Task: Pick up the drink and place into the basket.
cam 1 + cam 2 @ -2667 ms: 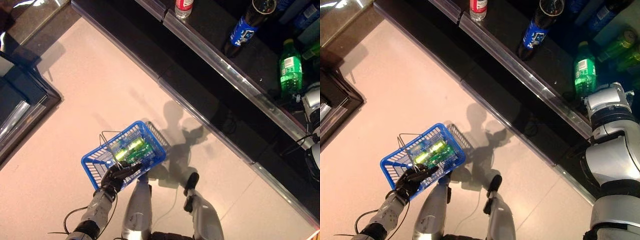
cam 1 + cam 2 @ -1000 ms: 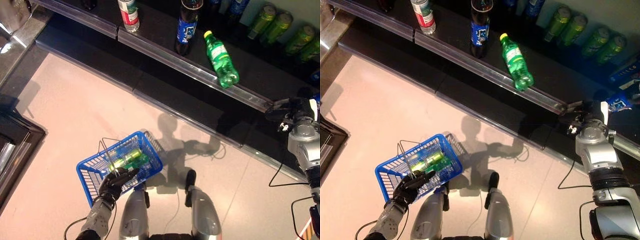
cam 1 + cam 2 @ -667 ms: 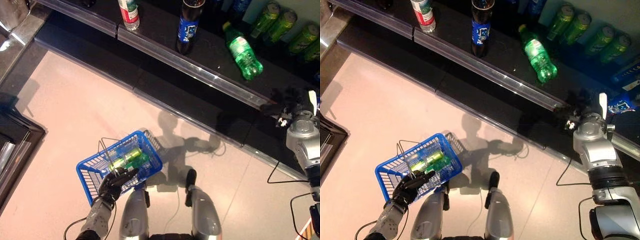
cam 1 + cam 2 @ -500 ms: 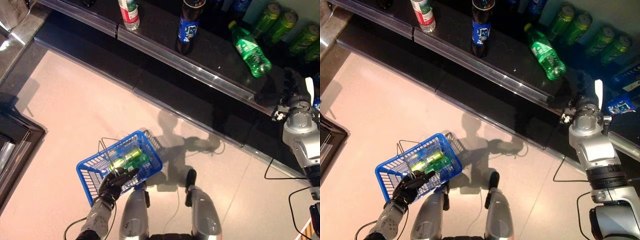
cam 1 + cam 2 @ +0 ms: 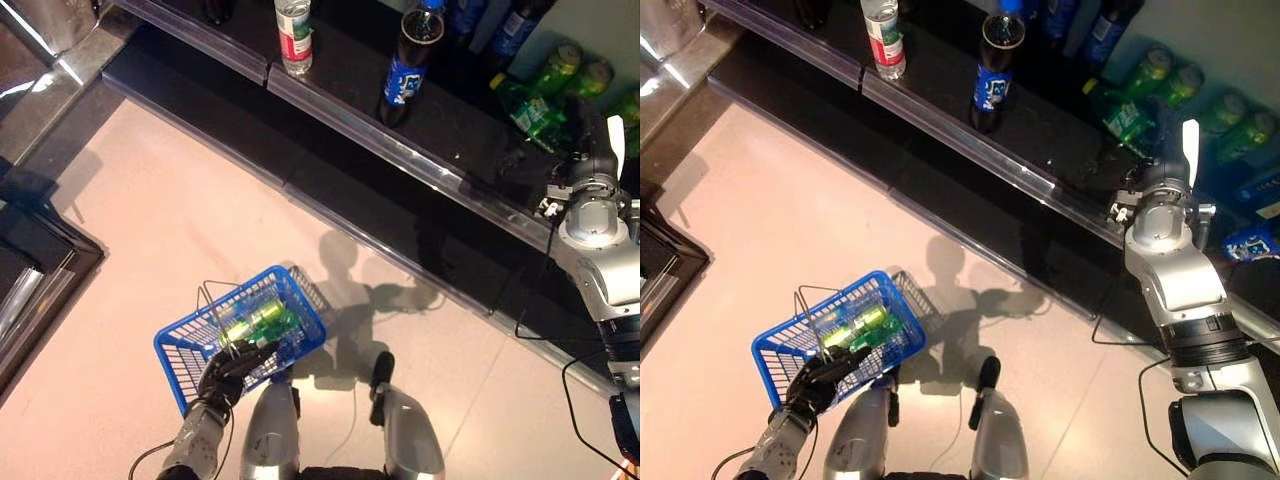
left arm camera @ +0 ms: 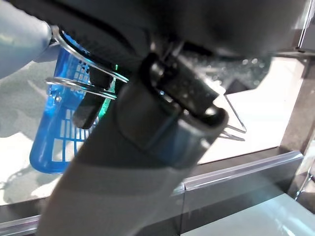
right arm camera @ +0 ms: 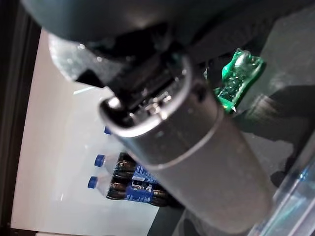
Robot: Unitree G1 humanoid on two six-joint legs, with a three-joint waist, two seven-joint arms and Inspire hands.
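Note:
A green drink bottle [image 5: 527, 107] lies on its side on the black shelf [image 5: 400, 150] at the right; it also shows in the right wrist view [image 7: 236, 81]. My right hand [image 5: 584, 135] is up at the shelf right beside the bottle, with its white-covered thumb straight and its fingers stretched out, holding nothing. My left hand [image 5: 228, 368] is shut on the wire handles [image 6: 78, 83] of the blue basket [image 5: 195, 345], which hangs low at the left. Green drinks [image 5: 255, 320] lie in the basket.
On the shelf stand a dark bottle with a blue label [image 5: 405, 70], a clear bottle with a red label [image 5: 293, 25], green cans [image 5: 560, 70] and blue-labelled bottles [image 7: 128, 182] at the back. A dark cabinet [image 5: 30, 260] stands at the left.
The camera has shifted. My right hand has risen higher over the shelf, beside the green bottle. The bottle has moved right and back along the shelf. The basket hangs as before.

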